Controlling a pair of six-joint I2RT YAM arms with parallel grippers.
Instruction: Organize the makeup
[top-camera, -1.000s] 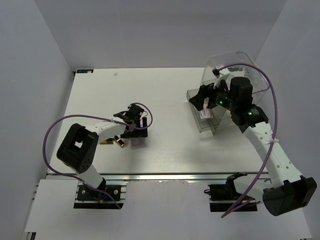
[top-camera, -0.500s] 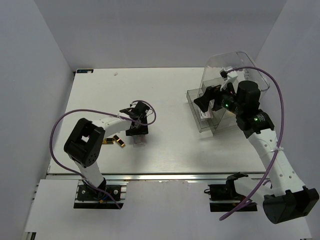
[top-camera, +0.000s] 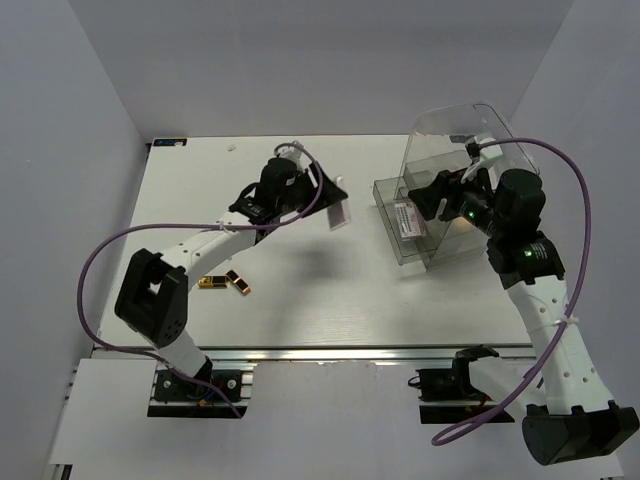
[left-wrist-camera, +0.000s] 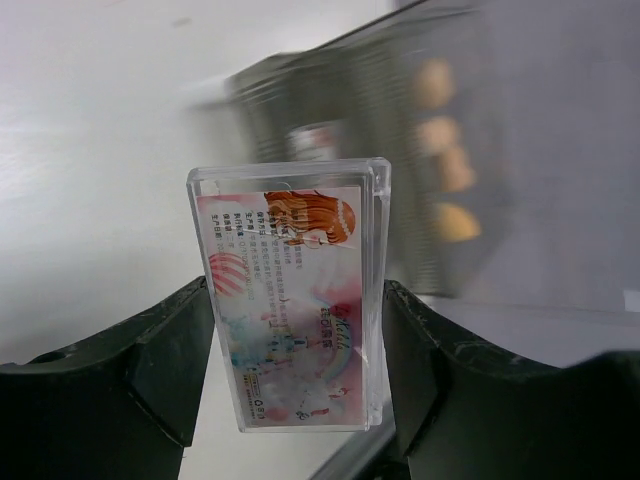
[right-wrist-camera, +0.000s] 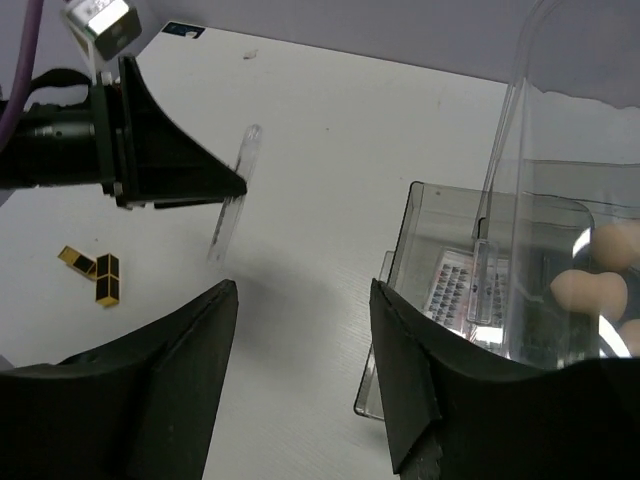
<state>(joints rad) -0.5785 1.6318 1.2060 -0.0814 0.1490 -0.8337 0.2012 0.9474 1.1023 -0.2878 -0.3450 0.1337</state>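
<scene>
White table (top-camera: 300, 310), grey walls. Pink palette (left-wrist-camera: 290, 300): off the table since a second ago, now aloft midway to box (top-camera: 470, 130), clamped in left gripper (left-wrist-camera: 295, 355). Right gripper (right-wrist-camera: 300, 375): drawn back from box, jaws apart, empty. Lipsticks (top-camera: 228, 282) remain, likely next.
</scene>
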